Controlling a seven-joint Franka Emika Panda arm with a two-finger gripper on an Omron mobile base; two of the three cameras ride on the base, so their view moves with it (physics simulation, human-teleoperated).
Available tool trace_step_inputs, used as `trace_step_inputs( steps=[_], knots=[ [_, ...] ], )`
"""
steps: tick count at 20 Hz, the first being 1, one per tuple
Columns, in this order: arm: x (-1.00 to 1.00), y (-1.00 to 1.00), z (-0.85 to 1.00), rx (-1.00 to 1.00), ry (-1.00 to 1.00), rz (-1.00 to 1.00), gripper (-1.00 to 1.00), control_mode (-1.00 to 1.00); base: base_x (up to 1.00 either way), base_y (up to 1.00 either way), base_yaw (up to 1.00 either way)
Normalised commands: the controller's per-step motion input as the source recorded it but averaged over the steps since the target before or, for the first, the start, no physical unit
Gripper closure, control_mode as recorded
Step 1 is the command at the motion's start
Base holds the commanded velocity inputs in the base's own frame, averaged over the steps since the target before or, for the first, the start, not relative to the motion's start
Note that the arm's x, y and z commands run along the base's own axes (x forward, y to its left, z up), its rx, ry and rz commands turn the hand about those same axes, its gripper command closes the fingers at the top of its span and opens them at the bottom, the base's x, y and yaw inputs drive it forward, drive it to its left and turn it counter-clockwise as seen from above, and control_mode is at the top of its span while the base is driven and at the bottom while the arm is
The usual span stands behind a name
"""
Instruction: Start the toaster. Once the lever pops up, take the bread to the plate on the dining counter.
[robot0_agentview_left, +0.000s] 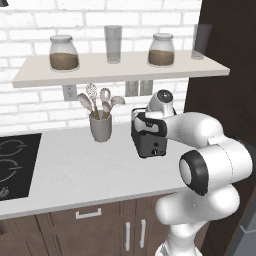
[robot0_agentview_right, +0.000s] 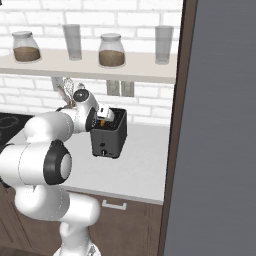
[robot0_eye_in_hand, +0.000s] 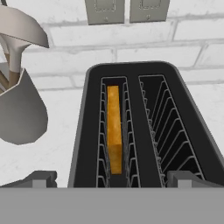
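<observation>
Hand view puts you right above the toaster (robot0_eye_in_hand: 135, 131), looking down into its two grilled slots. The bread (robot0_eye_in_hand: 114, 129) sits edge-up in the left slot of that picture, its golden-brown crust showing between the wire guides; the other slot beside it holds nothing you can see. Your two finger tips (robot0_eye_in_hand: 41, 178) rise at the bottom of the picture, the left one outside the toaster's left side and the right one over the toaster's right part, and the jaws stand wide apart. The gripper (robot0_eye_in_hand: 111, 180) hangs over the near edge of the toaster body, and you cannot tell from this angle whether it touches the casing.

From the left base view, you see the toaster (robot0_agentview_left: 150, 140) on the white worktop (robot0_agentview_left: 75, 170), close to the dark wall panel at the right, with the arm's hand bent down over its top. A grey utensil cup (robot0_agentview_left: 101, 126) holding spoons and a whisk stands just to the toaster's left, apart from it. A black cooktop (robot0_agentview_left: 15, 165) lies well apart at the far left of the worktop.

From the right base view, the toaster (robot0_agentview_right: 109, 136) shows its front, with a small knob low on it. Above, a shelf (robot0_agentview_right: 90, 70) carries two jars and two glasses.
</observation>
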Motion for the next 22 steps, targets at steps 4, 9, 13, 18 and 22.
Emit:
trace_step_inputs(
  steps=[4, 9, 13, 18, 22],
  knots=[
    [0.00, 0.00, 0.00, 0.00, 0.00, 0.00, -1.00, -1.00, 0.00, 0.00, 0.00],
    [0.00, 0.00, 0.00, 0.00, 0.00, 0.00, -1.00, -1.00, 0.00, 0.00, 0.00],
    [0.00, 0.00, 0.00, 0.00, 0.00, 0.00, -1.00, -1.00, 0.00, 0.00, 0.00],
    [0.00, 0.00, 0.00, 0.00, 0.00, 0.00, -1.00, -1.00, 0.00, 0.00, 0.00],
    [0.00, 0.00, 0.00, 0.00, 0.00, 0.00, -1.00, -1.00, 0.00, 0.00, 0.00]
  ],
)
